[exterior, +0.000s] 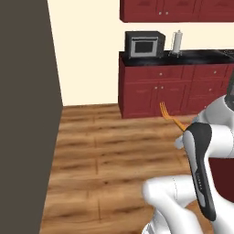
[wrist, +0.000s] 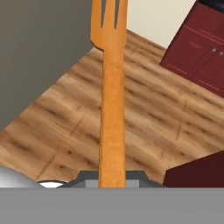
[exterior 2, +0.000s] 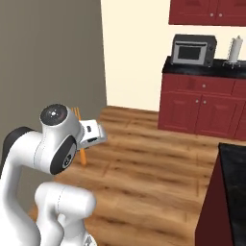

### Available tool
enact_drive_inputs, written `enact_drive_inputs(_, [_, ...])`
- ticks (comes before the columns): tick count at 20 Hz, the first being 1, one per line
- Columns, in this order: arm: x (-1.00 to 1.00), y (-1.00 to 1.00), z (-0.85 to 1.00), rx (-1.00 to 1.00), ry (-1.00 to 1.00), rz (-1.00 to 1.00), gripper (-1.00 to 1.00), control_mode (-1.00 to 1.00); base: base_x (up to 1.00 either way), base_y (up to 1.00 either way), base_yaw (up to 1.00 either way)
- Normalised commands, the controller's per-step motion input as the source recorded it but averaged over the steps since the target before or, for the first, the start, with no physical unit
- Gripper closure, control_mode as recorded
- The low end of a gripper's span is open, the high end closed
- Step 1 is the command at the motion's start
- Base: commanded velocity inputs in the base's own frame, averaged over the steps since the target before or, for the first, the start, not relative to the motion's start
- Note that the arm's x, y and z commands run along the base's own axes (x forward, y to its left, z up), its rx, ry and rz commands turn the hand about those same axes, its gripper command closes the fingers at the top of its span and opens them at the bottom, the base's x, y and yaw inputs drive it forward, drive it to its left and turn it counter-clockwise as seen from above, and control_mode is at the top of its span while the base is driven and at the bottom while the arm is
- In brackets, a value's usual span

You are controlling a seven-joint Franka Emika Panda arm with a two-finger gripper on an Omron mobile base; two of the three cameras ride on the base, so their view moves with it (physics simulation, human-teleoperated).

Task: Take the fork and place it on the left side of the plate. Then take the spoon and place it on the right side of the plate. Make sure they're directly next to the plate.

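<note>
I have the fork (wrist: 112,96) in the gripper (wrist: 112,181), jaws clamped together on the low end of its handle. In the hand view the orange handle runs straight up from 6 o'clock to the tines at 12 o'clock, over wood floor (wrist: 65,127).

Left base view: the fork (exterior: 170,115) sticks out from behind the arm's wrist, tines up toward 11 o'clock, held in the air above the floor (exterior: 100,155). The gripper itself is hidden behind the white wrist there.

Right base view: two bits of the fork (exterior 2: 83,154) show, one above the hand and one below it, pointing toward 6 o'clock. The gripper (exterior 2: 86,144) sits just right of the arm's round joint cap.

Around: a grey wall (exterior: 27,114) fills the 9 o'clock side of the left base view. Red cabinets (exterior: 173,91) with a dark bench (exterior: 183,58) top sit at 1 o'clock, far from the fork. On that bench a microwave (exterior: 145,44) stands left of a paper towel roll (exterior: 177,42). More red cabinets (exterior: 178,9) hang above. In the right base view a dark bench corner (exterior 2: 233,173) shows at 4 o'clock, close to the base.
</note>
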Motion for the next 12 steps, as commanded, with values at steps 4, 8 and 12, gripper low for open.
enact_drive_inputs(4, [0.0, 0.0, 0.0, 0.0, 0.0, 0.0, 1.0, 1.0, -1.0, 0.01, -0.08])
enact_drive_inputs(8, [0.0, 0.0, 0.0, 0.0, 0.0, 0.0, 1.0, 1.0, -1.0, 0.0, -0.08])
enact_drive_inputs(12, [0.0, 0.0, 0.0, 0.0, 0.0, 0.0, 1.0, 1.0, -1.0, 0.0, -0.08])
